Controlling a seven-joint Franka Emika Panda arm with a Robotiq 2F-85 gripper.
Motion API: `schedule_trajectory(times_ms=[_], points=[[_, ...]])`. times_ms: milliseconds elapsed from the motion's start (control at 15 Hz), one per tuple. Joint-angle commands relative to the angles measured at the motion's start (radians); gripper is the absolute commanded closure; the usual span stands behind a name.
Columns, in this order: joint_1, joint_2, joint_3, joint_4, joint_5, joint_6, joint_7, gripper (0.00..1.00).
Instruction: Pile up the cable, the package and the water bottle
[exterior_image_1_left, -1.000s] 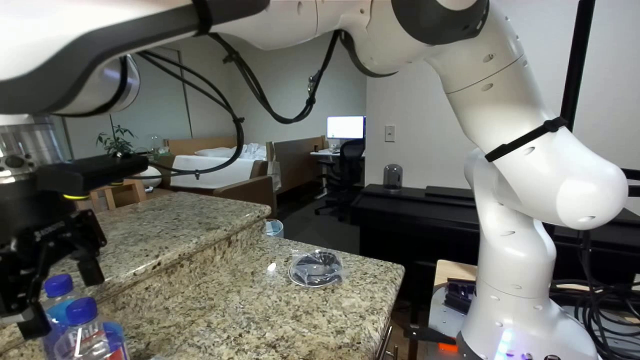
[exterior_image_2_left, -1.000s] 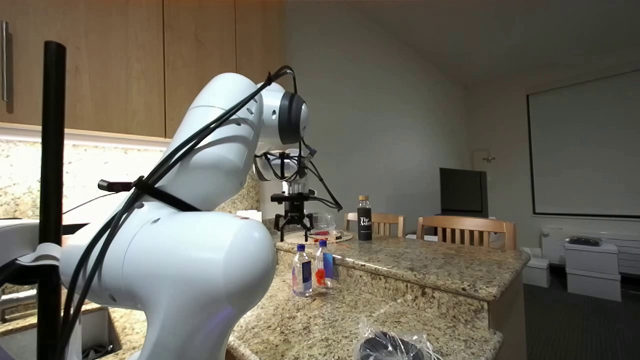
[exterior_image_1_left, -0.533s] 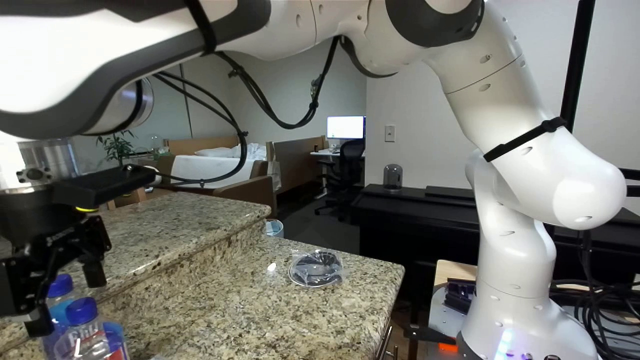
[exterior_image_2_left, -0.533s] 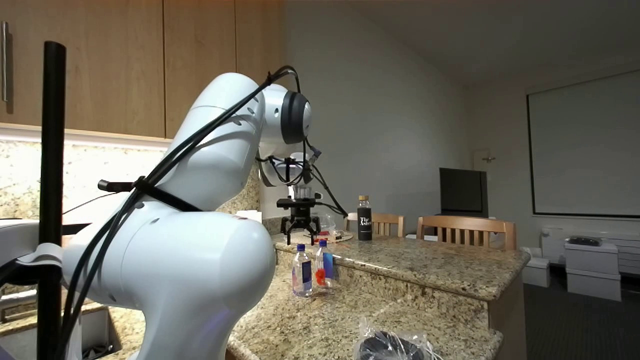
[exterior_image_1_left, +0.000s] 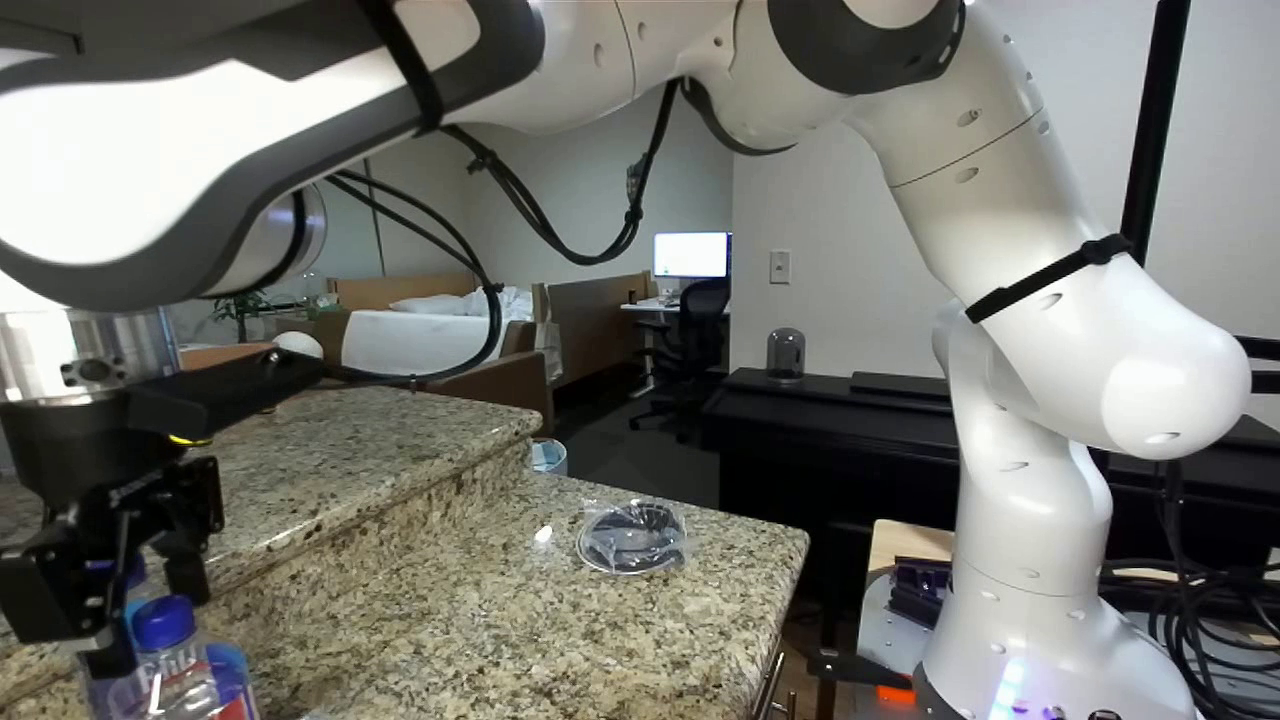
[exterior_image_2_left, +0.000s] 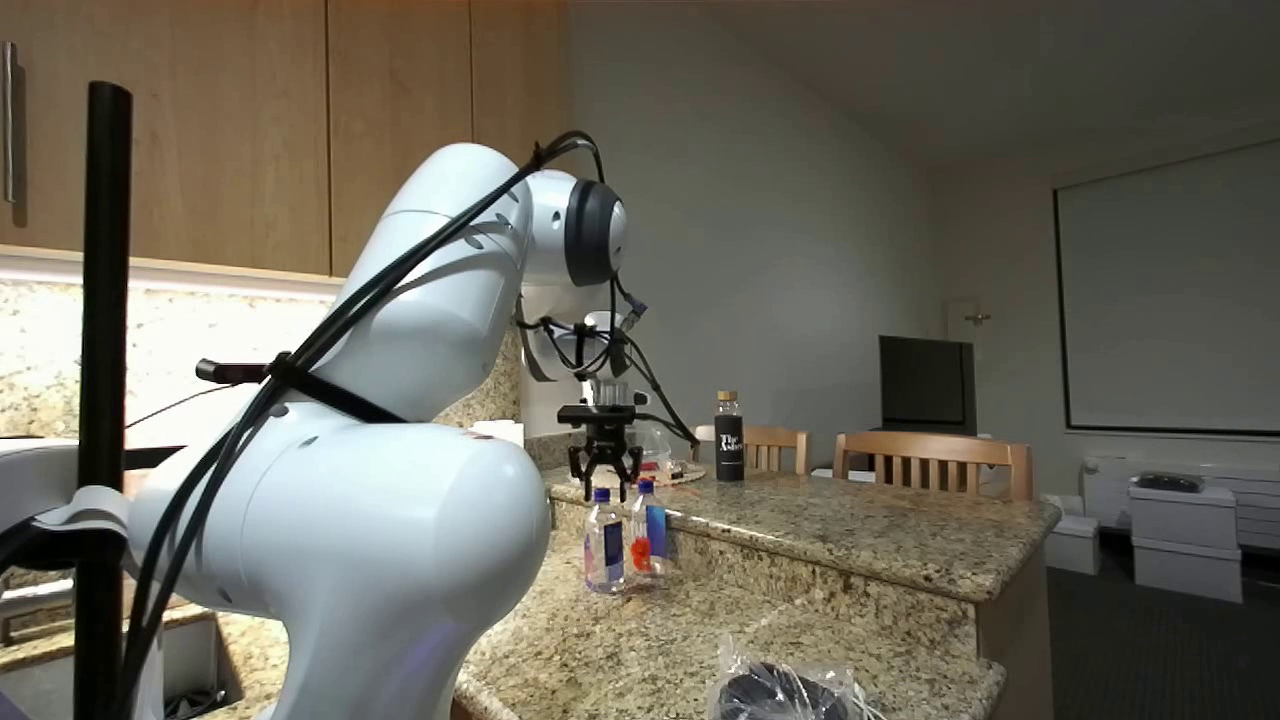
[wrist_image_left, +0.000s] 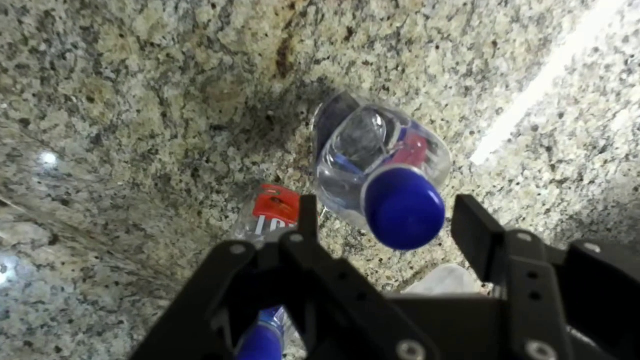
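Observation:
Two clear water bottles with blue caps stand upright on the lower granite counter. The nearer bottle (exterior_image_2_left: 604, 560) also shows in an exterior view (exterior_image_1_left: 172, 675) and in the wrist view (wrist_image_left: 404, 207). The other bottle (exterior_image_2_left: 650, 540) stands beside it; in the wrist view (wrist_image_left: 275, 205) a finger partly covers it. My gripper (exterior_image_2_left: 606, 490) is partly open and empty, with its fingertips either side of the nearer bottle's cap in the wrist view (wrist_image_left: 385, 220), apart from it. A dark coil in clear plastic (exterior_image_1_left: 632, 538) lies on the counter, also in an exterior view (exterior_image_2_left: 780, 692); I see no separate cable.
A raised granite ledge (exterior_image_2_left: 850, 515) runs along behind the bottles. A dark bottle with a wooden cap (exterior_image_2_left: 729, 448) stands on it, near a round mat (exterior_image_2_left: 680, 475) with small red items. A pale object (wrist_image_left: 445, 280) lies near the bottle, partly hidden by my gripper.
My gripper has moved down and to the right in both exterior views, to the nearer bottle's cap. It has begun to close. The bottles and the plastic-wrapped coil have not moved.

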Motion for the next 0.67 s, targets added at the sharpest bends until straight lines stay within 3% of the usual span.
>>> schedule_trajectory(times_ms=[0, 333, 600], points=[[-0.021, -0.048, 0.012, -0.066, 0.029, 0.04, -0.041, 0.61], [-0.017, -0.054, 0.013, -0.065, 0.024, 0.029, -0.038, 0.9], [-0.017, -0.069, 0.014, -0.075, 0.024, 0.013, -0.037, 0.86]])
